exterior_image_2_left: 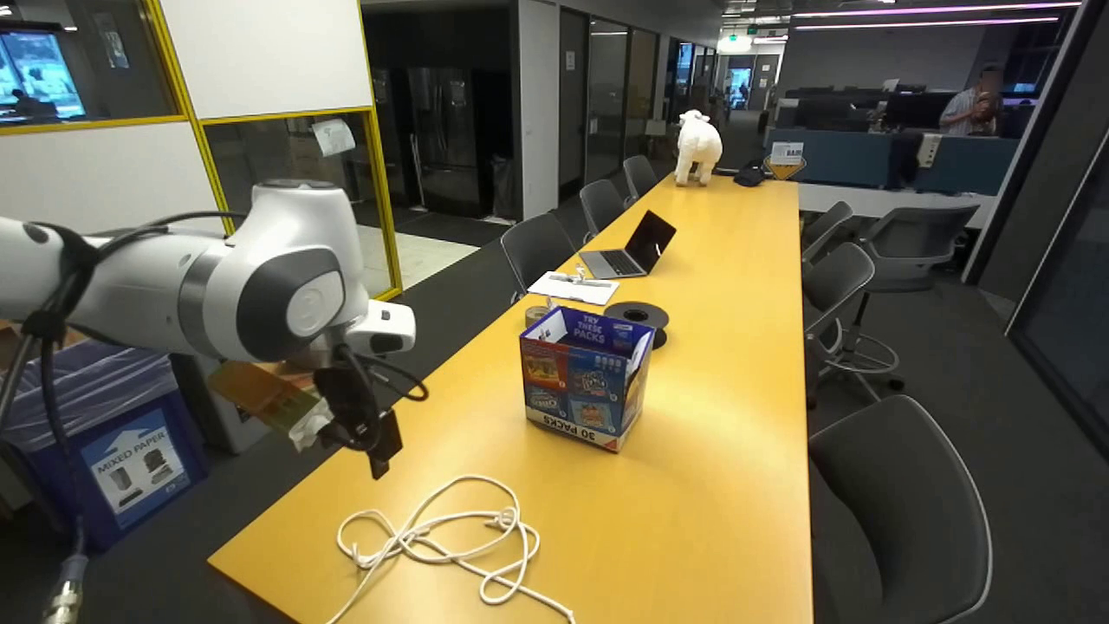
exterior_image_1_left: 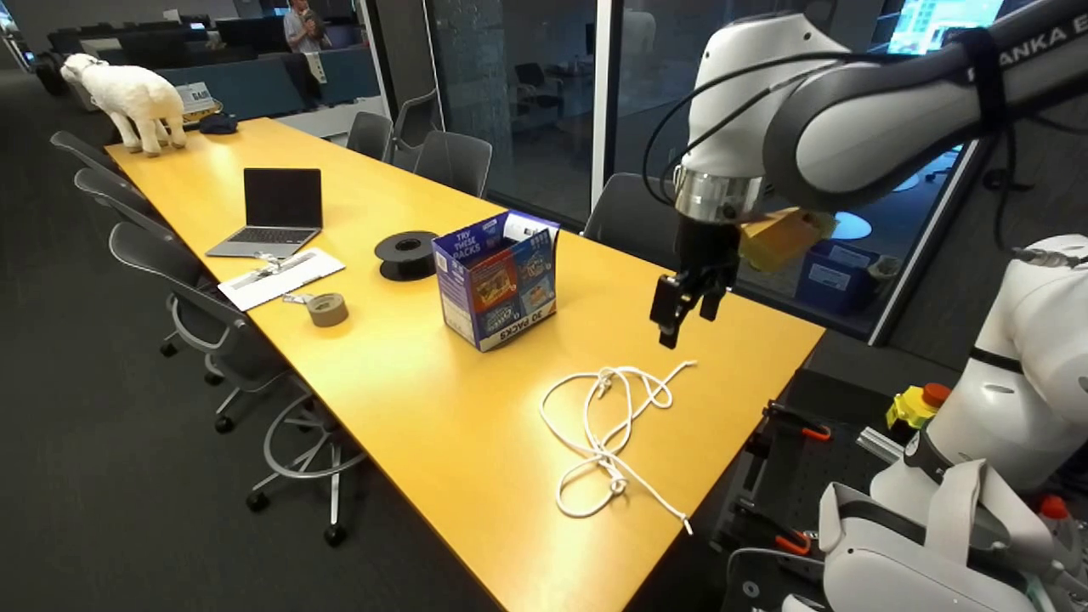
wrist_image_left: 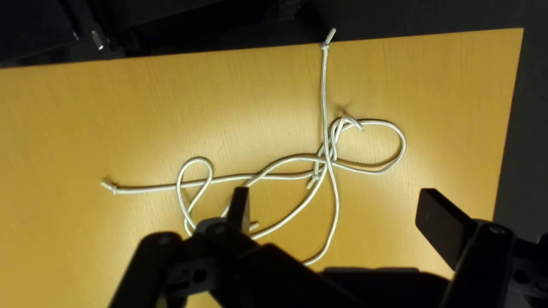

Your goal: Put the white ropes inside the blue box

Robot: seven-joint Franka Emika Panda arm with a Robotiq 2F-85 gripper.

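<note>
The fingers (wrist_image_left: 443,229) hang wide apart above the surface (exterior_image_1_left: 408,374), gripping nothing. The white ropes (wrist_image_left: 328,159) lie below them in a loose tangle, one end past the edge, outside the nearby blue box (exterior_image_1_left: 510,289). In the wrist view their long axis runs roughly along the finger-to-finger line, so pinching a strand that crosses it seems the surer grip.

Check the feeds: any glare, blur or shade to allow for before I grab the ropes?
Wrist view: pale glare on the tabletop, white ropes fairly crisp, pincer dark and partly blurred, areas beyond the edges very dark. Both exterior views: ropes bright against the tabletop, inside of the blue box shaded.
</note>
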